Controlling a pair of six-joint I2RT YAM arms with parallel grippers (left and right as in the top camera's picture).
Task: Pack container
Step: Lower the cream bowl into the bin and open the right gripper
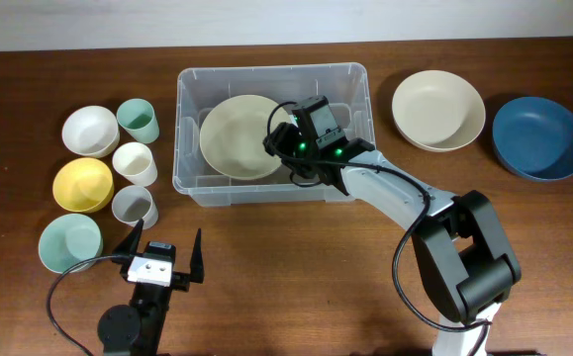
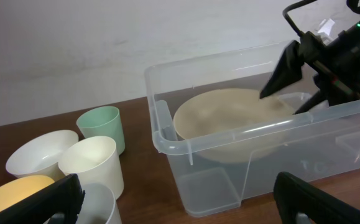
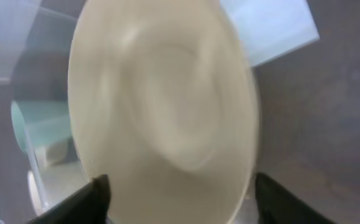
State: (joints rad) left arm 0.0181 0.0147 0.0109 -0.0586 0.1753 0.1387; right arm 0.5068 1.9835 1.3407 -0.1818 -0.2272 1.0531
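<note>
The clear plastic container (image 1: 189, 119) stands at the table's middle back. A cream bowl (image 1: 235, 136) lies in its left half and also shows in the left wrist view (image 2: 229, 118) and the right wrist view (image 3: 161, 106). My right gripper (image 1: 284, 140) is inside the container over the bowl's right edge, with its fingers spread wide and gripping nothing (image 3: 180, 199). It also shows in the left wrist view (image 2: 295, 87). My left gripper (image 1: 159, 259) is open and empty near the table's front edge, facing the container (image 2: 180, 205).
Left of the container stand a white bowl (image 1: 90, 130), a green cup (image 1: 139, 121), a cream cup (image 1: 135, 163), a yellow bowl (image 1: 82, 184), a grey cup (image 1: 134, 207) and a pale green bowl (image 1: 69, 242). To its right lie a cream bowl (image 1: 438, 110) and a blue bowl (image 1: 538, 137).
</note>
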